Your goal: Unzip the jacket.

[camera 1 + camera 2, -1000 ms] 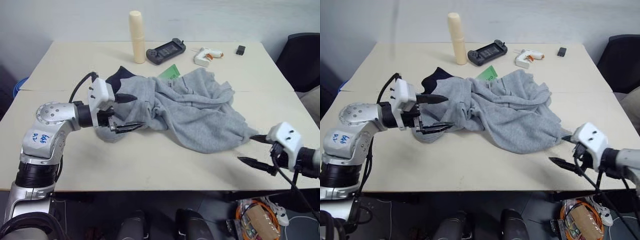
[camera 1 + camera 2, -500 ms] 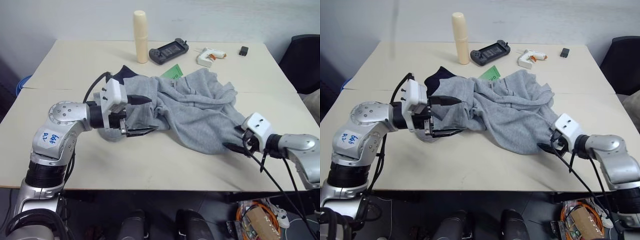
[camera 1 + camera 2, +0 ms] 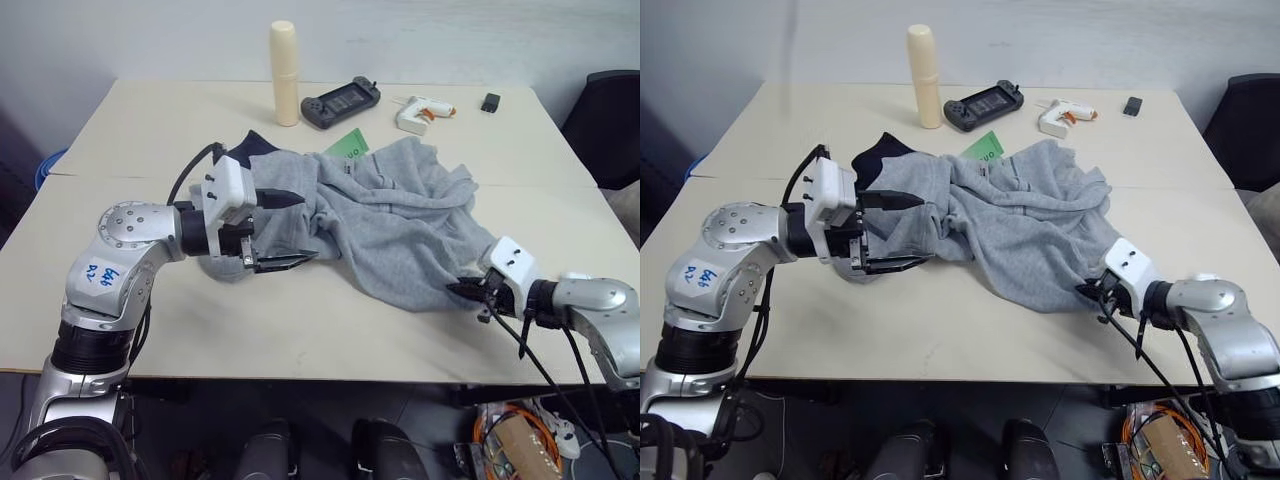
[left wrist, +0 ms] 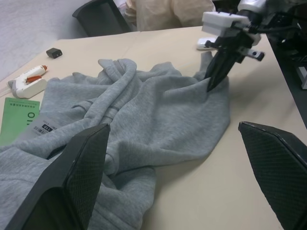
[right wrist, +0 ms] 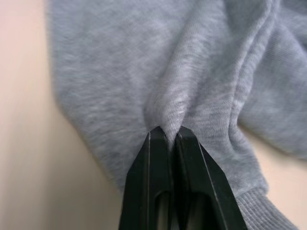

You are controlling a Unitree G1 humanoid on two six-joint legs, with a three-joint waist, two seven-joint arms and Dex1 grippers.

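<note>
- I am seeing the jacket (image 3: 385, 220) lying crumpled in the middle of the surface (image 3: 150, 130), between my two end effectors.
- My right end effector (image 5: 166, 136) is pressed together and is pinching a small fold of the grey fleece near the ribbed hem, at the edge of the jacket closest to it.
- My left end effector (image 3: 288, 228) is hanging with its fingers spread wide, at the collar side of the jacket, and the fingers are not gripping the cloth.
- Beyond the jacket from both end effectors, a cream bottle (image 3: 284, 73), a game controller (image 3: 341, 101) and a glue gun (image 3: 420, 113) are resting well apart from them.
</note>
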